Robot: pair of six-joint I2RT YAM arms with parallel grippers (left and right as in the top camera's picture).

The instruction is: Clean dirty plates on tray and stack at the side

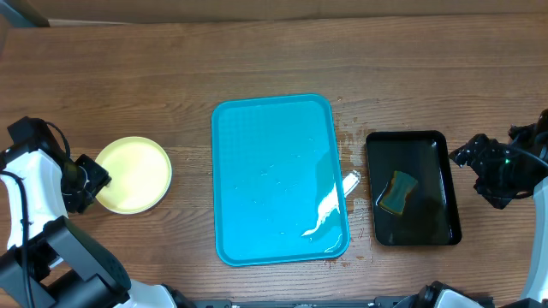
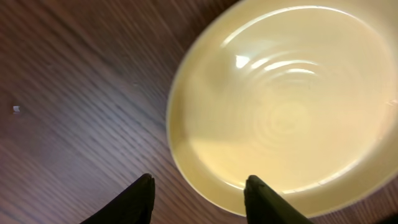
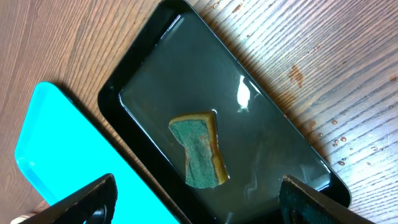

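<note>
The turquoise tray (image 1: 265, 154) lies at the centre of the wooden surface (image 1: 257, 60), wet toward its near right corner; the pale yellow plate (image 1: 133, 174) sits flat on the surface to the left, apart from the tray. At the plate's left rim the left end effector (image 2: 199, 190) is released, gripping nothing; the right end effector (image 3: 199, 196) is likewise released, spread wide above the black tray (image 3: 273, 143), where a green-and-yellow sponge (image 3: 200, 155) lies in water.

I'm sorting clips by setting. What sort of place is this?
Likely a test bench staged for dishwashing rather than a real kitchen: a plain wooden table with no sink in view, a turquoise tray, and a black tray holding a sponge.
</note>
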